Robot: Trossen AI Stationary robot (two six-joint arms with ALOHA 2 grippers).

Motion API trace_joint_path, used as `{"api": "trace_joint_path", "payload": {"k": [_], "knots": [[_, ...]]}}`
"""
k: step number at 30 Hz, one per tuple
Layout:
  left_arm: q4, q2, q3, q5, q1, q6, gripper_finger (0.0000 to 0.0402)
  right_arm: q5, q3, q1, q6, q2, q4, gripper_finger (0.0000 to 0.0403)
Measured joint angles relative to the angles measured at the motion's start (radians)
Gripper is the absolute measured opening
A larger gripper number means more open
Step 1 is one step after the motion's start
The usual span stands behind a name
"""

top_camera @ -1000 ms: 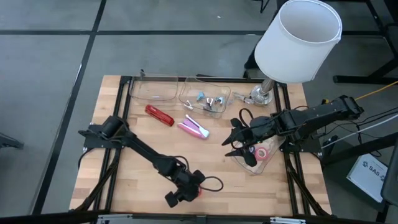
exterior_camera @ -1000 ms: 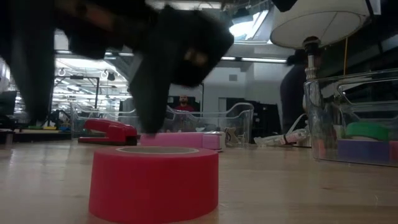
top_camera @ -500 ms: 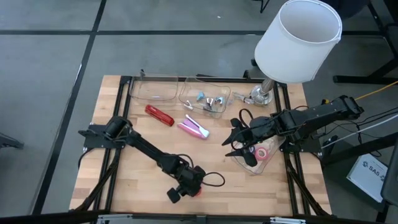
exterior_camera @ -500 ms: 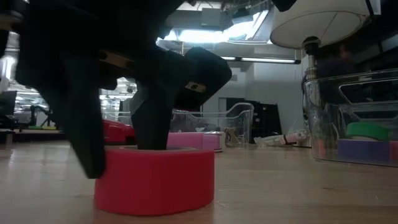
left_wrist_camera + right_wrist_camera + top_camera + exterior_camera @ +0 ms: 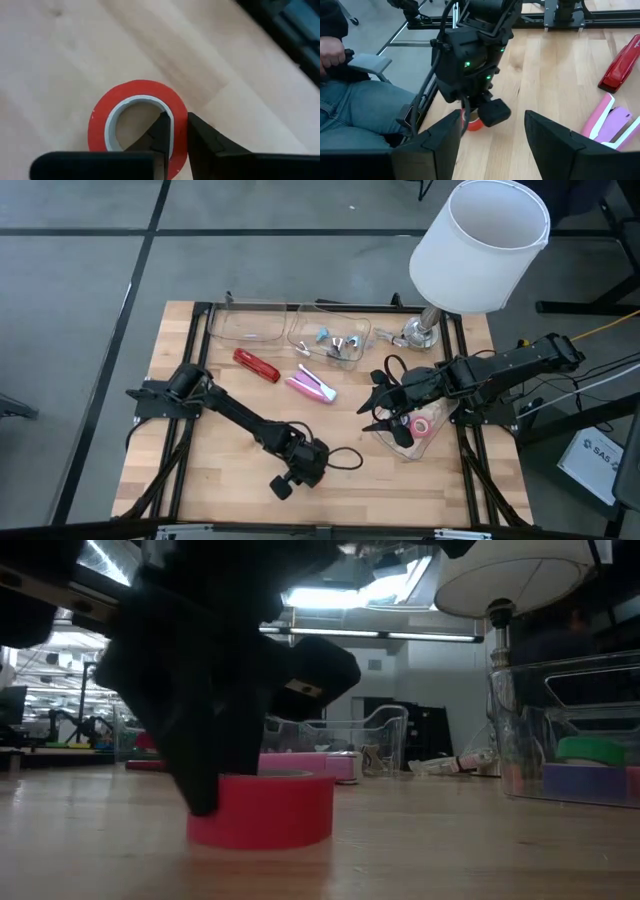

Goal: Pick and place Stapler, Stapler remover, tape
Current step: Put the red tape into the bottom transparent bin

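A red tape roll [image 5: 132, 107] lies flat on the wood table near the front edge, seen from the side in the low view [image 5: 270, 810]. My left gripper [image 5: 305, 465] stands over it and hides it in the high view; it is shut on the roll. My right gripper [image 5: 372, 408] hovers open at the right, beside a clear container [image 5: 425, 442] with tape rolls [image 5: 590, 750]. A red stapler [image 5: 256, 364] and a pink stapler [image 5: 311, 387] lie at mid-table. Small silvery staple removers [image 5: 340, 345] sit in a clear bin. My left gripper pinches the ring wall of the red tape roll [image 5: 179, 116], one finger [image 5: 159, 134] inside the hole and the other [image 5: 202, 140] outside. The fingers come from above, pointing down. The roll sits flat with its lower face on the table [image 5: 262, 840].
A white lamp [image 5: 480, 245] stands at the far right. Two clear bins [image 5: 250, 325] line the far edge. A seated person's legs and hand [image 5: 350, 100] show beyond the table's edge. Bare wood lies left of the left arm.
My left gripper has come down over the red tape roll and shut on its wall, shifting a little toward the table's far edge. The roll has slid along the table away from the near edge and stays flat.
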Motion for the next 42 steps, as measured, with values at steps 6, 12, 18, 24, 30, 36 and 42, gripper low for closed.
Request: {"api": "trace_joint_path", "payload": {"k": [6,12,18,24,30,36,42], "knots": [[-0.056,-0.052,-0.003,-0.08,0.016,-0.025,0.0034,0.0,0.0,0.0,-0.015,0.0,-0.02,0.0218],[-0.085,-0.183,-0.034,-0.164,0.026,-0.002,0.0034,0.058,-0.057,0.0,-0.109,0.0,0.022,0.0218],[0.086,-0.419,-0.236,-0.211,0.085,-0.029,0.0034,0.098,-0.171,0.0,-0.155,0.0,0.182,0.0218],[0.468,-0.648,-0.452,-0.243,0.161,-0.027,0.0034,0.255,-0.305,-0.006,-0.239,0.0,0.483,0.0218],[0.798,-0.734,-0.558,-0.243,0.227,0.03,0.0034,0.314,-0.406,-0.053,-0.341,0.0,0.819,0.0218],[0.973,-0.709,-0.563,-0.116,0.314,0.031,0.0034,0.294,-0.418,-0.129,-0.425,0.007,0.955,0.0218],[1.087,-0.673,-0.563,-0.05,0.397,-0.037,0.0037,0.229,-0.397,-0.192,-0.518,0.036,1.043,0.0218]]}}
